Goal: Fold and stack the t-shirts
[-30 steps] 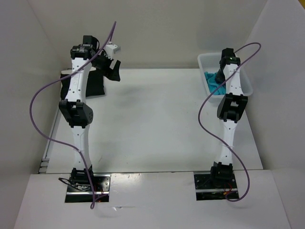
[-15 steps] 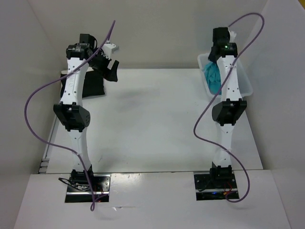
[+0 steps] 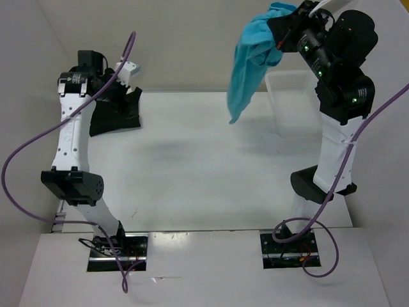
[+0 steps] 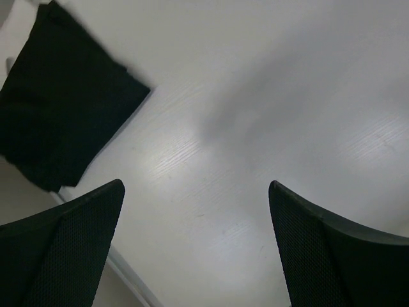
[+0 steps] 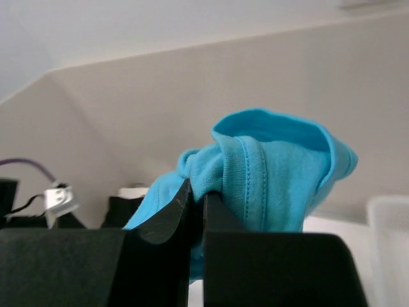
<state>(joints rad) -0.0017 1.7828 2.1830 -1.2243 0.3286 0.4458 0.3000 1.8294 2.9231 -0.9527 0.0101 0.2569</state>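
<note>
Top external: right hand [image 3: 281, 31] holds turquoise t-shirt [image 3: 252, 61] aloft, outside white basket [image 3: 291, 75].

- No text, label, brand, number or sign could be read in any view.
- No print was made out on the turquoise t-shirt [image 3: 252, 59] or the black t-shirt [image 4: 61, 99].

A folded black cloth t-shirt [image 3: 118, 118] lies at the far left corner of the white table [image 3: 192, 160], with the left gripper [image 4: 196, 184] above the bare tabletop just beside it. A white plastic basket [image 3: 287, 73] sits at the far right edge. A turquoise cloth t-shirt [image 3: 252, 61] hangs above the table, left of the basket, from the right gripper [image 5: 195, 192] raised overhead.
</note>
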